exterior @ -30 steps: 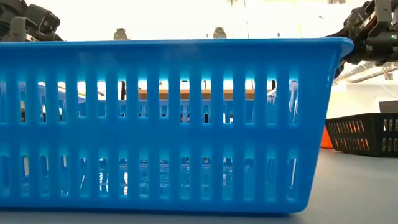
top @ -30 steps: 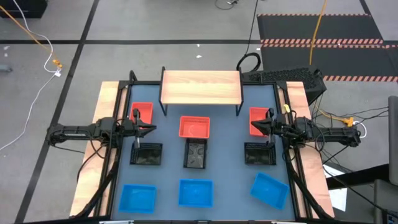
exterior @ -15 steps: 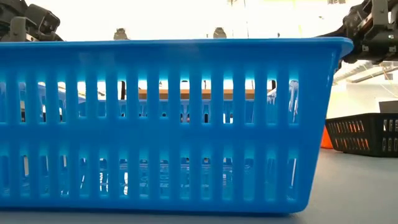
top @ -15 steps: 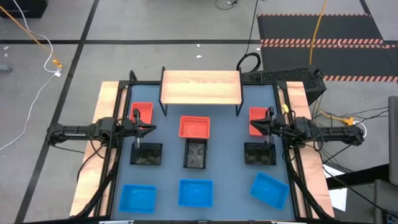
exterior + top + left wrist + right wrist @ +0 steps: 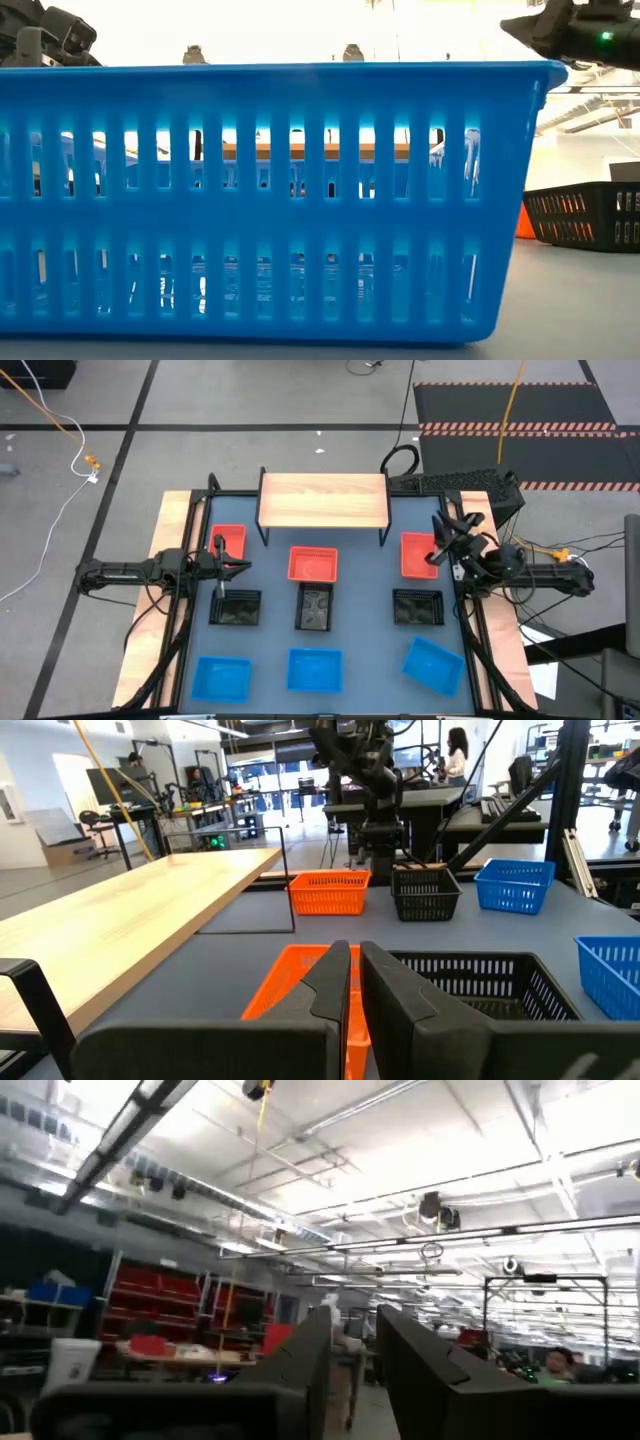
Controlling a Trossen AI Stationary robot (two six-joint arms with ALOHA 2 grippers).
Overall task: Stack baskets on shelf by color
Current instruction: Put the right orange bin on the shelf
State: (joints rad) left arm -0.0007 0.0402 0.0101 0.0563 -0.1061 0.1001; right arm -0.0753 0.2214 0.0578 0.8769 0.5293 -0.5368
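Blue-grey tabletop [image 5: 365, 605] fills the middle of the overhead frame, with the wooden shelf [image 5: 323, 499] standing bare at its upper centre and all nine baskets down on the table: red baskets [image 5: 311, 564] in the row nearest the shelf, black baskets [image 5: 315, 608] in the middle row, blue baskets [image 5: 315, 669] along the lower edge. A second ago the right gripper [image 5: 438, 526] sat low over the red basket at centre right of the frame; now that arm has swung up toward the upper right and tipped back, so its wrist camera looks at the ceiling lights, and the fingers [image 5: 300, 1355] have parted a little, with nothing between them. I read that as the right arm setting itself for a first pick, not as any progress, since no basket has left the table. The left gripper [image 5: 243, 568] has not stirred; it reaches in level from the left edge of the frame, hanging just beside the left red basket [image 5: 229, 543], its fingers [image 5: 335, 982] pressed almost together and empty. In the table-level view one blue basket [image 5: 270, 200] blocks nearly everything.
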